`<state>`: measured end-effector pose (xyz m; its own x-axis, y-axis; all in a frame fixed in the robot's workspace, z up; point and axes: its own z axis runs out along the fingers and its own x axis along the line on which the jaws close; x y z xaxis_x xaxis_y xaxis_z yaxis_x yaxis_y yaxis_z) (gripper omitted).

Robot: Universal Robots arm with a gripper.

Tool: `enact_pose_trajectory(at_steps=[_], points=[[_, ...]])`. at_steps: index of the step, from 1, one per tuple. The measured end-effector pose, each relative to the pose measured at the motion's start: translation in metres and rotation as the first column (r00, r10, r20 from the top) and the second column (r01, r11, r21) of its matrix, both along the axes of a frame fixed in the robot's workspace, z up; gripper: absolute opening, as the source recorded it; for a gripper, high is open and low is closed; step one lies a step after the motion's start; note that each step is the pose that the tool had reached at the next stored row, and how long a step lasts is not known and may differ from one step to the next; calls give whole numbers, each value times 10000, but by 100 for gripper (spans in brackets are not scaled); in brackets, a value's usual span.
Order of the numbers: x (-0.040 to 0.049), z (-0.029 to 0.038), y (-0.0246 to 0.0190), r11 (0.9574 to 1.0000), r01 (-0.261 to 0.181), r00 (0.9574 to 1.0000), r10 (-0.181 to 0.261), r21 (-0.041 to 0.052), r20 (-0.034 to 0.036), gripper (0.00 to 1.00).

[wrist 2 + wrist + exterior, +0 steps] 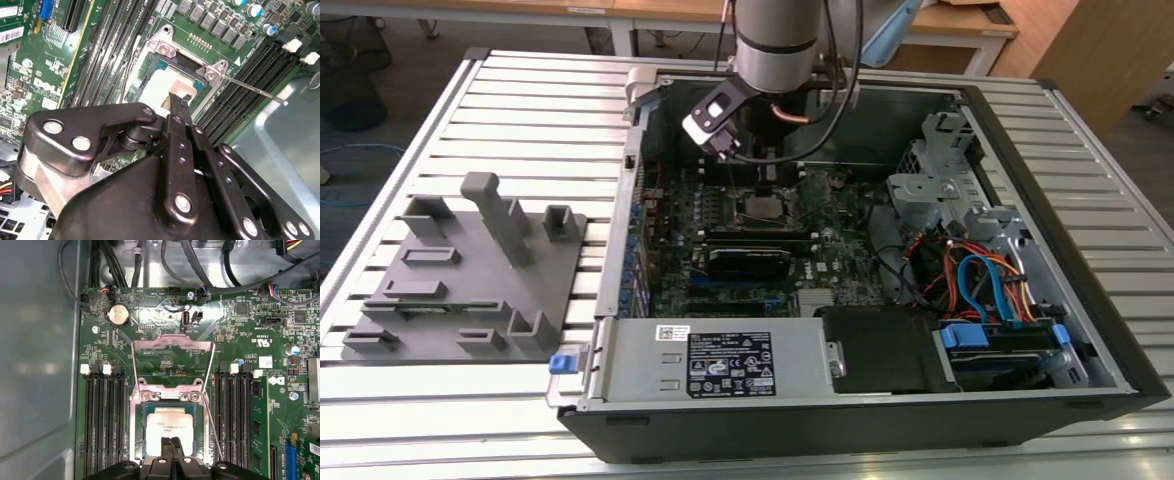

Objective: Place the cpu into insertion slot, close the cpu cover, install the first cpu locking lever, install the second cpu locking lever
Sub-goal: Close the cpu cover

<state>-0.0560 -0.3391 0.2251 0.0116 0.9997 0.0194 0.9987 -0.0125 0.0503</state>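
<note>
Silver-topped cpu (167,424) is seated in the insertion slot (136,430), near the motherboard (240,340) centre. The cpu cover (172,362) is swung open. Over the cpu, the gripper (170,442) is held with fingers pressed together.

A table (494,110) made of long silver metal strips is seen in the exterior view. Behind its far edge, light brown wooden desks (587,12) are set in a row. A tall wooden board (1101,50) is stood past the far corner on the exterior view's right, and a grey floor (1154,165) is seen below it. A dark round thing (347,100) is seen on the floor past the other far corner.
</note>
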Motion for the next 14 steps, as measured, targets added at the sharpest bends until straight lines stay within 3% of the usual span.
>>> enact_pose_trajectory(at_steps=[8, 13, 14], points=[[5, 52, 0, 10000, -3, 10000, 3, 8, -15, 10], [30, 54, -1, 9999, 1, 9996, 3, 116, -283, 10], [31, 55, -1, 9999, 1, 9995, 2, 118, -304, 10]])
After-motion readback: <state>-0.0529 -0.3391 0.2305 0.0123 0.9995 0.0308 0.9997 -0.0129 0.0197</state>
